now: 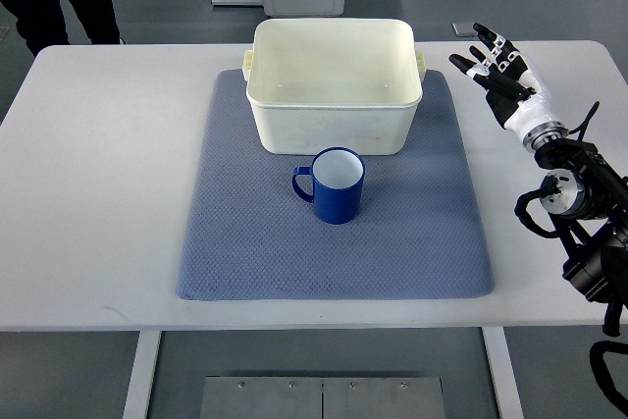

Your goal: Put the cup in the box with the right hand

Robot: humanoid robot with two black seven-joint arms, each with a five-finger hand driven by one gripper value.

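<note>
Our right hand (498,66) hovers empty, fingers (483,30) spread, well right of the blue mug (337,186); we should approach its handle-free side, before lifting into the box (334,95).

The cup (337,185) has a glossy blue finish with a white interior. The box (334,85) is smooth cream plastic. The mat (255,242) is matt, textured cloth. The table (98,193) is smooth and white.

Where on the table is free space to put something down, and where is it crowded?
Bare table lies left of the blue mat; mat is also free in front of the blue cup. Crowded: the cup stands close before the white box, and the right hand hovers over the table's right side.
</note>
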